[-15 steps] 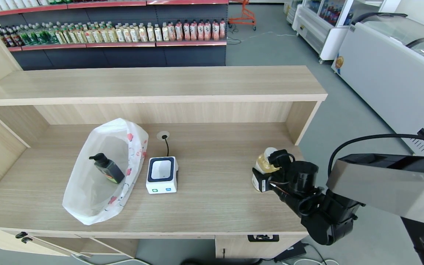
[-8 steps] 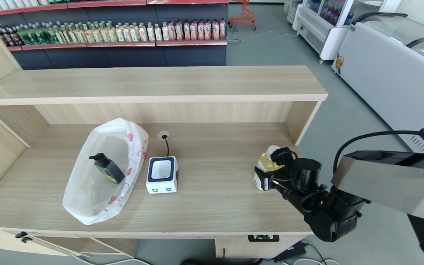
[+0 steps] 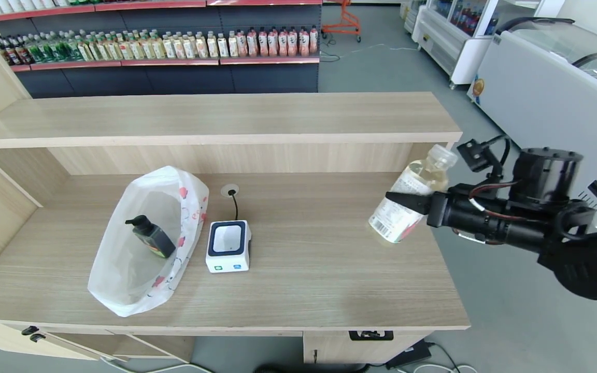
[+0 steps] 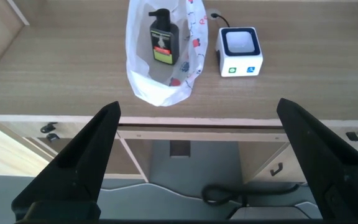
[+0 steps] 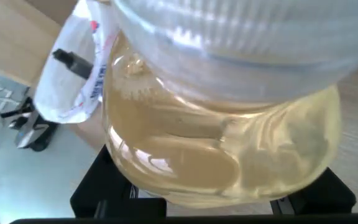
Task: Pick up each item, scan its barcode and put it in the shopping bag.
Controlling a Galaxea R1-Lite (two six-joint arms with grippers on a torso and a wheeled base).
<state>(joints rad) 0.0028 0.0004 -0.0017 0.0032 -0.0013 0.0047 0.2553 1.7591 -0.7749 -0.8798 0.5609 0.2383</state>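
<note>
A clear bottle (image 3: 411, 196) of pale yellow drink, white-capped with a white label, hangs tilted above the counter's right end; a barcode shows near its lower end. My right gripper (image 3: 416, 202) is shut on its middle. The bottle (image 5: 222, 124) looms close in the right wrist view. A white shopping bag (image 3: 145, 239) lies open on the left with a dark pump bottle (image 3: 151, 237) inside. The white scanner (image 3: 228, 245) sits beside it. My left gripper (image 4: 197, 162) is open, held back off the counter's front edge, facing the bag (image 4: 161, 50) and scanner (image 4: 240, 51).
The wooden counter (image 3: 303, 269) has a raised back ledge (image 3: 215, 119) and a side wall at the left. The scanner's cable runs to a grommet (image 3: 230, 190). Shelves of drinks (image 3: 164, 46) stand behind; freezers (image 3: 552, 88) are on the right.
My right gripper has lifted the bottle off the counter, swung it up and to the right, and tilted it. The bag, scanner and left arm have not moved.
</note>
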